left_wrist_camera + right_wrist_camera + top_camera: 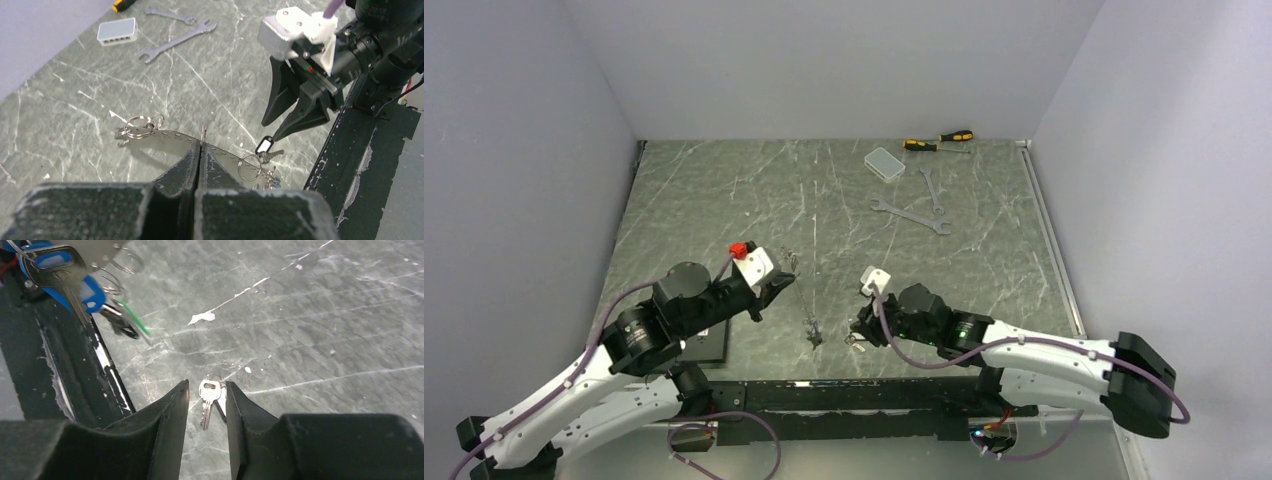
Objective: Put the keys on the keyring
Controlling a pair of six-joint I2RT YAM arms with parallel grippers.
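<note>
left gripper [200, 150]: fingers pressed together with no gap, pinching the keyring [165, 136] at the fingertips; thin silver metal running out to both sides of the tips, held well above the table [724, 200], near its front edge

small split rings [137, 127] bunched at the far-left end of the keyring in the left wrist view, another hanging at the near-right end, just beside a black tag [263, 146]

right gripper [206, 383]: fingers parted, pointing down at the table, nothing clamped; a silver key [208, 390] flat on the stone in the gap between the two fingers, a sliver of space on either side, a dark piece tucked against its right edge; cannot tell whether the tips touch the table

blue-headed keys [55, 260] dangling in the upper left corner of the right wrist view, with a green tag [134, 320] and a black key below them, all blurred; whether threaded on the keyring itself or on the small rings, cannot tell

from above: both grippers close together at the front middle of the table, left one higher, right one low by the loose key

far back right, well apart from the arms: two wrenches [909, 213], a clear box [884, 163], two screwdrivers [939, 140] against the back wall
</note>
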